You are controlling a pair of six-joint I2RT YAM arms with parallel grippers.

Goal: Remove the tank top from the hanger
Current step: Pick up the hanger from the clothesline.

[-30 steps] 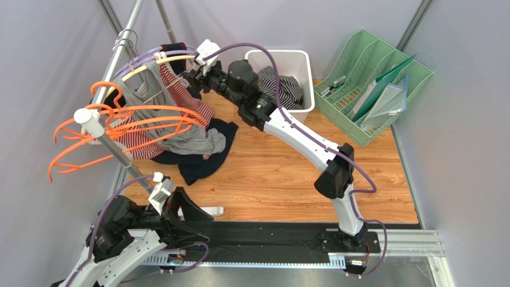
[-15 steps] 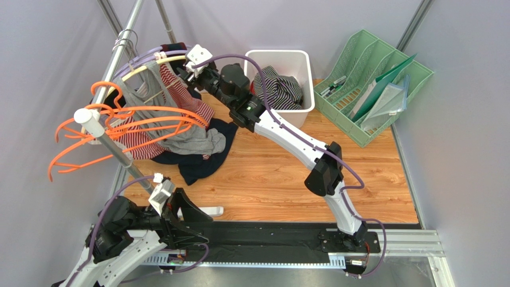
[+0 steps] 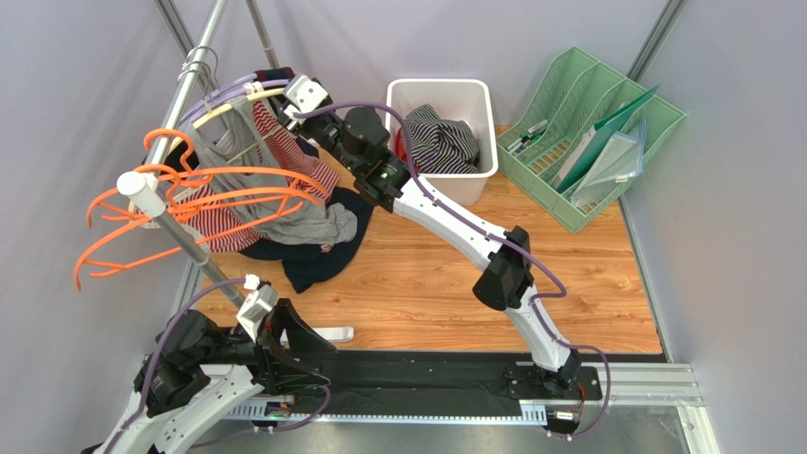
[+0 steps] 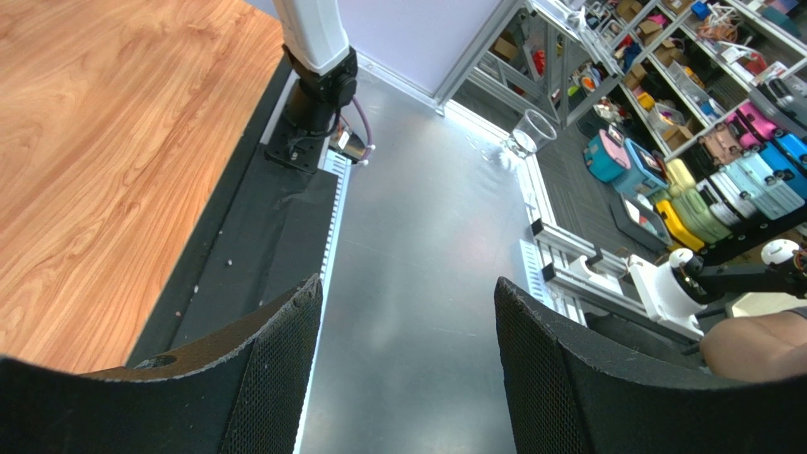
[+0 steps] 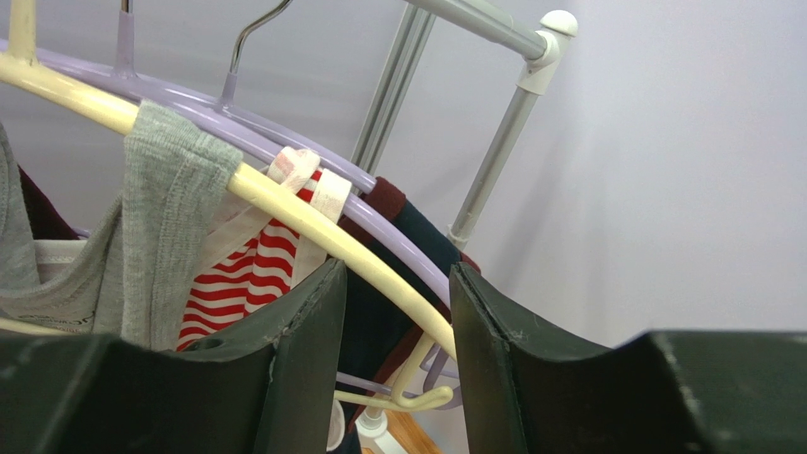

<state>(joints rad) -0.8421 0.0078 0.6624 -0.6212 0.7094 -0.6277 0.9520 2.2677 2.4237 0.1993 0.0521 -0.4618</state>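
Note:
A grey tank top [image 3: 239, 132] hangs on a cream hanger [image 3: 248, 98] at the far left, on the clothes rack. In the right wrist view its grey strap [image 5: 169, 222] lies over the cream hanger arm [image 5: 313, 227]. My right gripper [image 3: 290, 112] is at the hanger's right end. Its jaws are partly open, and the cream arm passes between them in the right wrist view [image 5: 398, 317]. A red-striped garment [image 5: 246, 274] hangs just behind on a purple hanger [image 5: 284, 156]. My left gripper [image 3: 301, 342] is open and empty at the near left, over the metal base in the left wrist view [image 4: 407, 364].
Orange hangers [image 3: 189, 199] hang on the rack pole [image 3: 175, 232]. Dark and grey clothes [image 3: 317, 241] hang over the wooden table below. A white bin [image 3: 481, 99] holding striped clothes and a green file rack [image 3: 592, 128] stand at the back right.
My right arm has reached further left, bringing its partly open jaws up to and around the cream hanger's end. The left arm has not moved.

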